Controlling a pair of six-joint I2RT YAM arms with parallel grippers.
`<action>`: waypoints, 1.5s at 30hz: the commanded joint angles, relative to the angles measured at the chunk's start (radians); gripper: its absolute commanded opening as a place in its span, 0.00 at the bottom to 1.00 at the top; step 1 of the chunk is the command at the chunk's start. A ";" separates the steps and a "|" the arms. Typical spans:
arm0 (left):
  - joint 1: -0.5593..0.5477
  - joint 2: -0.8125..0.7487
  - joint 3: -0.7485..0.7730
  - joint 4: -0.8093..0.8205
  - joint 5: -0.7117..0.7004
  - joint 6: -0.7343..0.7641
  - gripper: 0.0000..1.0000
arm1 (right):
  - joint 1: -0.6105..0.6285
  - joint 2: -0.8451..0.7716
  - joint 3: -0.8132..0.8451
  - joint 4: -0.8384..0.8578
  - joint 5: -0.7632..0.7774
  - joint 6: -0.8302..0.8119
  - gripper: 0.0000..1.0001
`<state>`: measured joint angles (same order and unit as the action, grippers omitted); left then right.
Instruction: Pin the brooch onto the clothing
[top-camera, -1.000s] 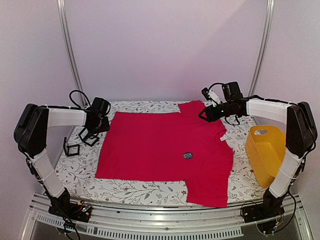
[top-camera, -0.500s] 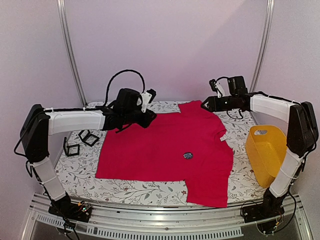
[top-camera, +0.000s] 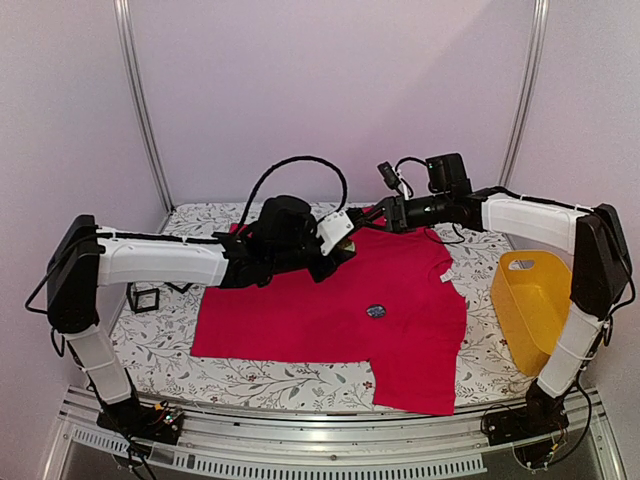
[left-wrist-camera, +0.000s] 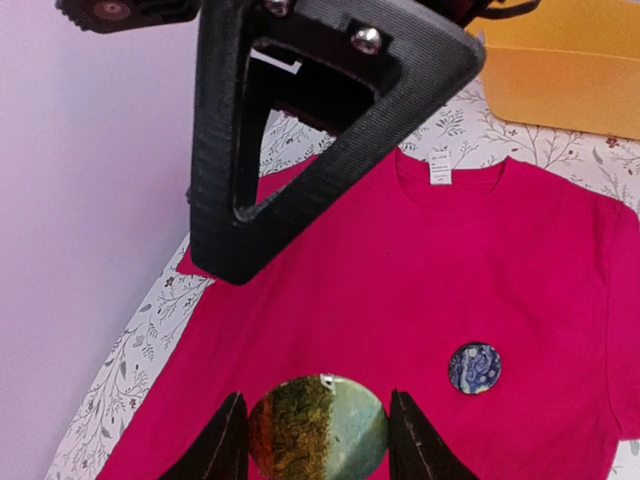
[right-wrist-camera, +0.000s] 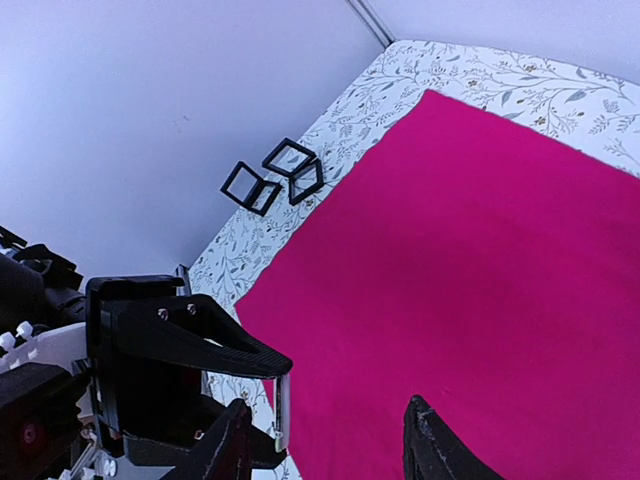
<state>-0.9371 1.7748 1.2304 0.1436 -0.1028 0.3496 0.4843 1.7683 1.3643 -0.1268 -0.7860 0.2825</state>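
Note:
The red T-shirt (top-camera: 300, 300) lies flat on the floral cloth, its white neck label (left-wrist-camera: 441, 172) toward the right. A small blue round brooch (top-camera: 376, 311) sits on its chest, also in the left wrist view (left-wrist-camera: 474, 368). My left gripper (top-camera: 341, 241) hovers over the shirt's far edge, shut on a round brown-and-green brooch (left-wrist-camera: 318, 425) held between its fingertips (left-wrist-camera: 226, 445). My right gripper (top-camera: 373, 216) is open and empty just right of it; its triangular finger (left-wrist-camera: 300, 120) fills the left wrist view. In the right wrist view the held brooch (right-wrist-camera: 283, 410) shows edge-on beside my right gripper (right-wrist-camera: 325, 445).
A yellow basket (top-camera: 530, 298) stands at the table's right edge. Small black frame stands (top-camera: 143, 298) sit on the cloth at the left, also in the right wrist view (right-wrist-camera: 272, 178). The back wall is close behind both grippers.
My left arm swung from the stands at the left to above the shirt's far edge, carrying the brooch. My right gripper moved left and up to meet it.

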 joint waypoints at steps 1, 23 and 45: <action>-0.023 0.014 -0.028 0.074 -0.044 0.073 0.30 | 0.002 -0.027 -0.031 0.052 -0.104 0.114 0.50; -0.034 0.045 -0.027 0.103 -0.103 0.111 0.30 | 0.074 0.111 0.032 -0.037 -0.138 0.090 0.43; 0.096 -0.144 -0.035 -0.078 0.231 -0.244 0.67 | 0.150 -0.199 -0.285 0.263 0.545 -0.644 0.00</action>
<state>-0.9302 1.7401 1.1854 0.1318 -0.0845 0.3122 0.5766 1.7584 1.2663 -0.1165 -0.5686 0.0837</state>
